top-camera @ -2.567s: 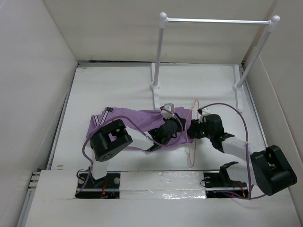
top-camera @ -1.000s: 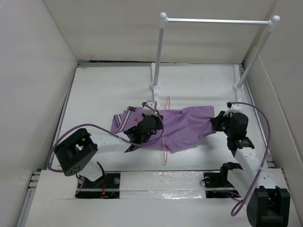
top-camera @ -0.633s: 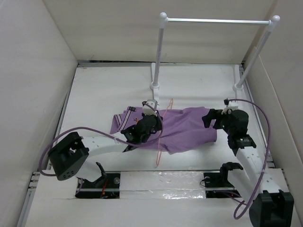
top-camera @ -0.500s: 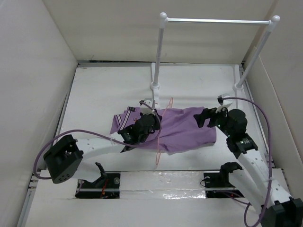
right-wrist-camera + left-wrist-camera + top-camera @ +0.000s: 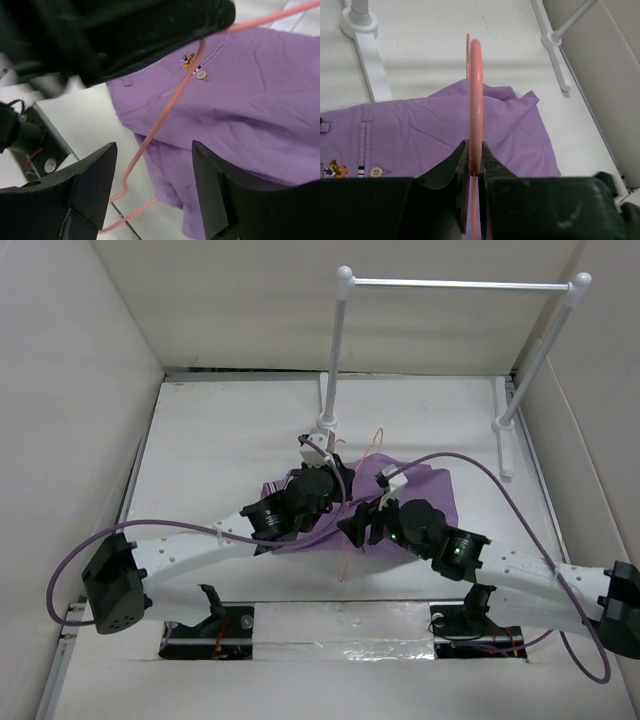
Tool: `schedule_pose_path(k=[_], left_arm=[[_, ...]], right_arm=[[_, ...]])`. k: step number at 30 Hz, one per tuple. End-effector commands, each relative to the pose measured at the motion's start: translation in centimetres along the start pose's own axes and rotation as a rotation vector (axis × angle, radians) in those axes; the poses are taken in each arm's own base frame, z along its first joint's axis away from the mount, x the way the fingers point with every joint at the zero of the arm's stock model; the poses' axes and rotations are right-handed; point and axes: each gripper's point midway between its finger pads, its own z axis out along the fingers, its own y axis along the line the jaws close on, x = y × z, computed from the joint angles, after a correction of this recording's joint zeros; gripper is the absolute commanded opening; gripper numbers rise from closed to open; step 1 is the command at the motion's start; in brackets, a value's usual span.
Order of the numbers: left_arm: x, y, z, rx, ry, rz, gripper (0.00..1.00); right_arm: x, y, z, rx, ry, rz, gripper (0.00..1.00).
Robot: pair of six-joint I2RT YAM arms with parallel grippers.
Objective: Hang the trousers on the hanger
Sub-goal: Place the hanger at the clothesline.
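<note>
The light purple trousers (image 5: 425, 485) lie flat on the table in the middle, partly hidden under both arms. My left gripper (image 5: 342, 480) is shut on the thin pink-red wire hanger (image 5: 350, 530) and holds it upright, edge-on, above the cloth. In the left wrist view the hanger (image 5: 475, 85) rises straight from the closed gripper (image 5: 475, 162) over the trousers (image 5: 420, 132). My right gripper (image 5: 358, 526) is open and empty, hovering just right of the hanger's lower part. In the right wrist view that gripper (image 5: 155, 200) spans the hanger wire (image 5: 165, 107) and the trousers (image 5: 250, 100) below.
The white two-post rail stand with a silver bar (image 5: 455, 284) stands at the back, with feet (image 5: 327, 426) just behind the trousers; one foot shows in the left wrist view (image 5: 367, 55). White walls enclose the table on three sides.
My right arm has swung left from the trousers' right end to the middle, beside the hanger. My left gripper has carried the hanger up and left. The trousers now lie further right.
</note>
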Motion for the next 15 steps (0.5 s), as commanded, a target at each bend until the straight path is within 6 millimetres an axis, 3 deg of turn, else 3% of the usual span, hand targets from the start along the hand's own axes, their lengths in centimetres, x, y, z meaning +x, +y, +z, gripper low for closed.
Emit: schedule_pose_path(k=[1, 3, 6, 10, 13, 15], left_arm=[[-5.6, -3.2, -1.4, 0.038, -0.115, -0.076, 0.00], [-5.9, -3.7, -1.8, 0.053, -0.110, -0.075, 0.00], [-7.0, -4.2, -2.4, 0.063, -0.112, -0.082, 0.00], [-8.8, -4.8, -3.0, 0.063, -0.133, -0.078, 0.00], [-10.3, -5.0, -3.3, 0.055, -0.168, -0.061, 0.00], [-11.5, -5.0, -3.0, 0.054, -0.185, -0.059, 0.00]], right_arm=[[-5.0, 0.3, 1.5, 0.092, -0.176, 0.121, 0.67], [-4.5, 0.4, 2.7, 0.095, -0.164, 0.130, 0.64], [-4.7, 1.7, 3.3, 0.049, -0.165, 0.143, 0.50], [-6.2, 4.0, 2.5, 0.010, -0.219, 0.169, 0.29], [-7.6, 4.3, 1.7, -0.009, -0.260, 0.188, 0.22], [-8.5, 4.7, 1.3, -0.025, -0.285, 0.213, 0.09]])
